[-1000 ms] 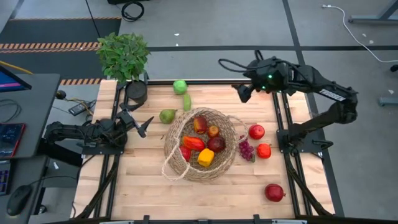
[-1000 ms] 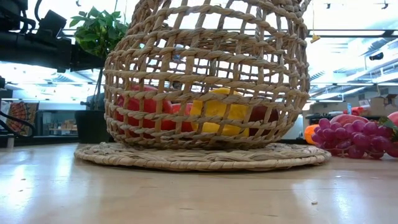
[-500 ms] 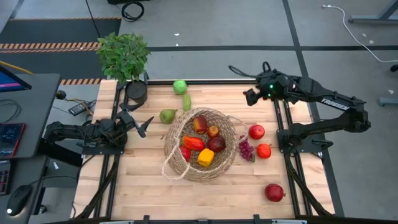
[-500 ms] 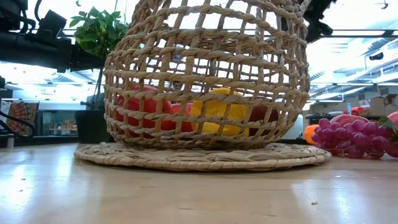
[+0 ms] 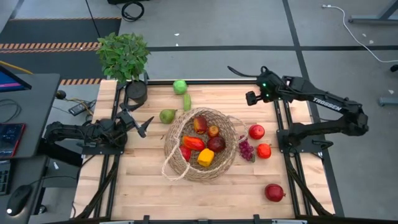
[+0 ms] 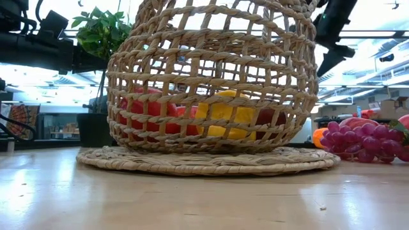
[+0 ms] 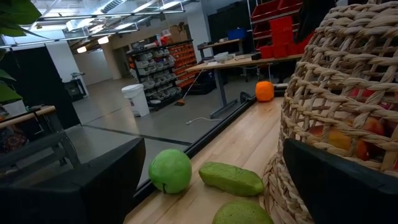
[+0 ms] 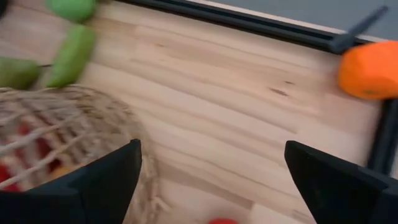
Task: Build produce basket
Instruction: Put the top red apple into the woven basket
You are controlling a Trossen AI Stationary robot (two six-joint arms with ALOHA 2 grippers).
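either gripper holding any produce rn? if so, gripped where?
Nothing held. Right gripper is open and empty above the table's far right; left gripper waits open, empty, left of the basket.

Overhead and table-level views, both on the basket [image 5: 200, 144].

Basket [image 5: 202, 144] mid-table holding produce [image 5: 200, 143], grapes [image 5: 246, 150] right beside it, pear [image 5: 167, 116] left behind.

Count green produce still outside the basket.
3: apple at the far edge, cucumber just nearer, pear left of the basket. None visible inside.
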